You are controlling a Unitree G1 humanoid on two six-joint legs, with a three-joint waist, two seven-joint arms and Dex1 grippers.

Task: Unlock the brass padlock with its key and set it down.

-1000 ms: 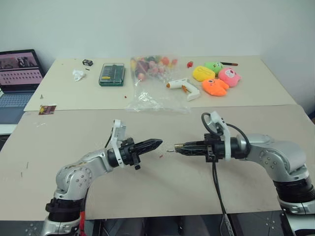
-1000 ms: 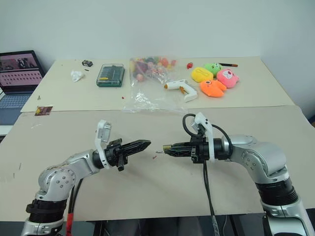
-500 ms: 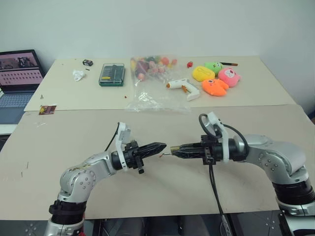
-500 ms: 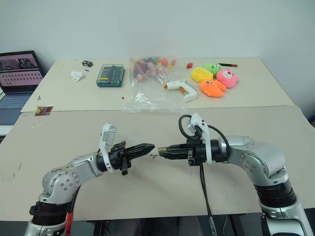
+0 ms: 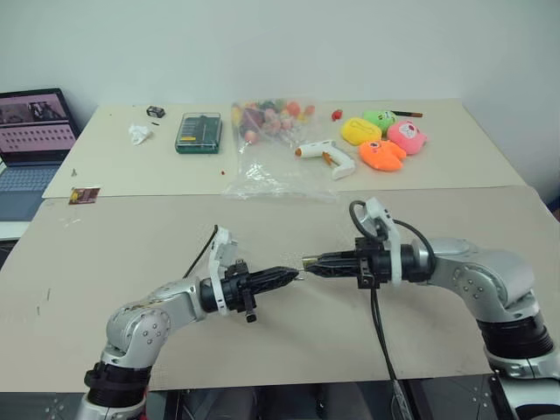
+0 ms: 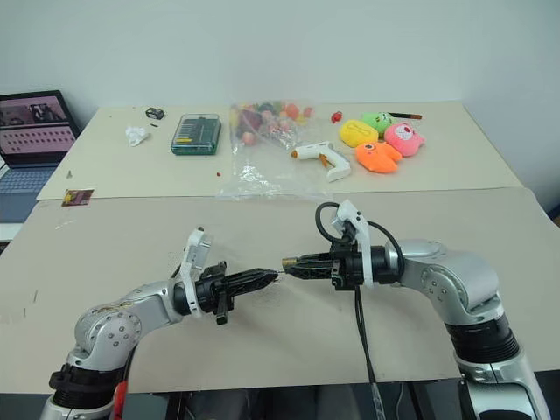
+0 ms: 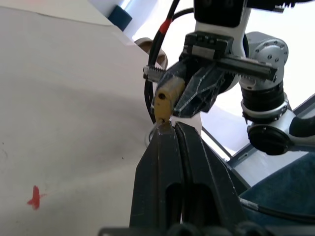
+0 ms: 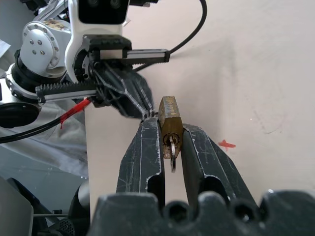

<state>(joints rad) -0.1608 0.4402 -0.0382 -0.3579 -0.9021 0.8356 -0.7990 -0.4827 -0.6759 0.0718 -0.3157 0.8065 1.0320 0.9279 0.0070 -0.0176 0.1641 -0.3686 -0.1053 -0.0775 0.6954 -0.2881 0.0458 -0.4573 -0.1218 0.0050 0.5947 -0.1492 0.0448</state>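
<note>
- Both arms are held over the front table [image 5: 105, 254], tips meeting above its middle.
- Right gripper [image 8: 170, 140] is clamped on the brass padlock [image 8: 170, 120]; the brass body sticks out past the fingertips, keyhole end back between the fingers.
- Left gripper [image 5: 293, 275] is closed tight, its tip right against the padlock's free end.
- Key: in the lock, at the end between the right fingers; the thin silver bit at the left fingertips [image 7: 165, 129] is the shackle.
- Padlock is held in the air, not on the table.
- Small red mark [image 5: 286, 280] on the table just beneath the tips.
- Back table: green bit case [image 5: 199, 132], clear bag of small toys [image 5: 267, 144], white glue gun [image 5: 325, 155], bright plush toys [image 5: 383, 140] toward the right rear corner.
- Laptop [image 5: 31, 140] is off the left edge, screen on.
</note>
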